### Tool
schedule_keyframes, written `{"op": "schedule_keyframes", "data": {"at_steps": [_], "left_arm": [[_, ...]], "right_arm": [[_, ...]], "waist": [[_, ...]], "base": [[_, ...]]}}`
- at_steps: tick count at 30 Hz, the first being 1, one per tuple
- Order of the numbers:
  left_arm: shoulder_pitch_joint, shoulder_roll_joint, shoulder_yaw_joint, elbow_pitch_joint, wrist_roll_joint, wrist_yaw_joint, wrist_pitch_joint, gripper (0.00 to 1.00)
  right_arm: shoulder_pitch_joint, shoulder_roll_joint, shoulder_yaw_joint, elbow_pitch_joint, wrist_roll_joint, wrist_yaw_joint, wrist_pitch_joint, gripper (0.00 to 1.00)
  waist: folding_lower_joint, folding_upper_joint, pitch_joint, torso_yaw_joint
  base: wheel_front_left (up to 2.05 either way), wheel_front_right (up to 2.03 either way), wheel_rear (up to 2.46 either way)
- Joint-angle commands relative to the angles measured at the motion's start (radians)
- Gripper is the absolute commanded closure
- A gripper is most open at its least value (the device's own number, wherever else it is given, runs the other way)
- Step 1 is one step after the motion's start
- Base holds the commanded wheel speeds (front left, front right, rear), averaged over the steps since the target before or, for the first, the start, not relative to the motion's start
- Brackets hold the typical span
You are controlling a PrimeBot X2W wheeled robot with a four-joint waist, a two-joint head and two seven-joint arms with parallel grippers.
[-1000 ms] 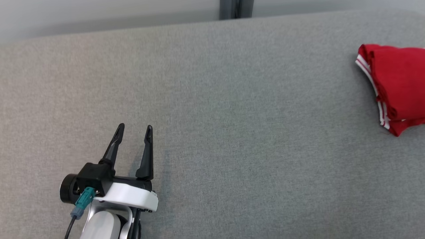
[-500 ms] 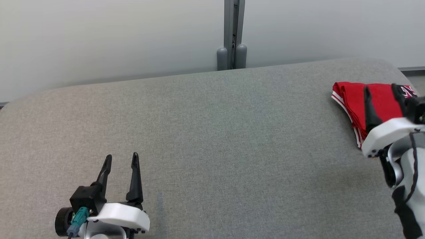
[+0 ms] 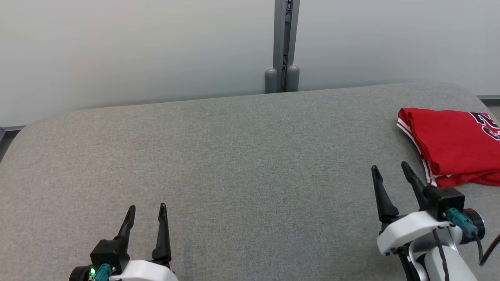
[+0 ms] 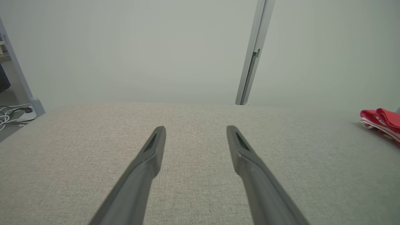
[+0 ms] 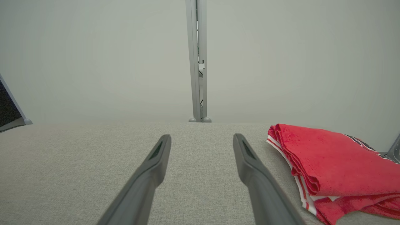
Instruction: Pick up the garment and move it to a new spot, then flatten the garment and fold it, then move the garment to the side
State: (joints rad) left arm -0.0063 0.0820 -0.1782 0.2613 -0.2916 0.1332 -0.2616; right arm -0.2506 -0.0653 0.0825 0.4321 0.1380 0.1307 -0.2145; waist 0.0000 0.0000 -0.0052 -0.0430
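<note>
The garment (image 3: 453, 144) is a red jersey with white trim, folded into a stack at the table's far right; it also lies at the right in the right wrist view as the red garment (image 5: 328, 165) and at the right edge as the garment (image 4: 381, 120). My right gripper (image 3: 390, 168) is open just left of and nearer than it, apart from the cloth, nothing between its fingers. My left gripper (image 3: 147, 207) stands open and empty at the lower left, far from the garment.
The grey fabric table (image 3: 242, 156) spreads wide between the two grippers. A pale wall with a grey vertical post (image 3: 284, 47) runs behind its far edge. Cables (image 4: 12, 112) lie on the floor past the table's left end.
The head camera has tilted up, so the wall and table's far edge came into view. My right gripper has drawn back off the garment nearer and to the left. The left gripper stays open.
</note>
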Motion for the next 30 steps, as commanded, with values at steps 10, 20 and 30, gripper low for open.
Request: {"op": "schedule_keyframes", "data": {"at_steps": [10, 20, 30], "left_arm": [[0.018, -0.002, -0.003, 0.015, -0.017, 0.011, -0.004, 0.0], [0.028, 0.0, 0.003, 0.02, -0.038, 0.016, -0.004, 0.0], [0.03, 0.007, -0.005, 0.02, -0.045, 0.017, -0.003, 0.0]], "right_arm": [[0.146, 0.012, 0.044, -0.149, 0.075, 0.0, 0.003, 0.0], [0.164, 0.012, 0.04, -0.172, 0.071, 0.0, 0.007, 0.0], [0.174, 0.012, 0.026, -0.18, 0.072, 0.0, 0.017, 0.0]], "waist": [[0.0, 0.0, -0.006, 0.017], [0.0, 0.0, -0.006, 0.021], [0.0, 0.0, -0.009, 0.024]], "base": [[0.0, 0.0, 0.0], [0.0, 0.0, 0.0], [0.0, 0.0, 0.0]]}}
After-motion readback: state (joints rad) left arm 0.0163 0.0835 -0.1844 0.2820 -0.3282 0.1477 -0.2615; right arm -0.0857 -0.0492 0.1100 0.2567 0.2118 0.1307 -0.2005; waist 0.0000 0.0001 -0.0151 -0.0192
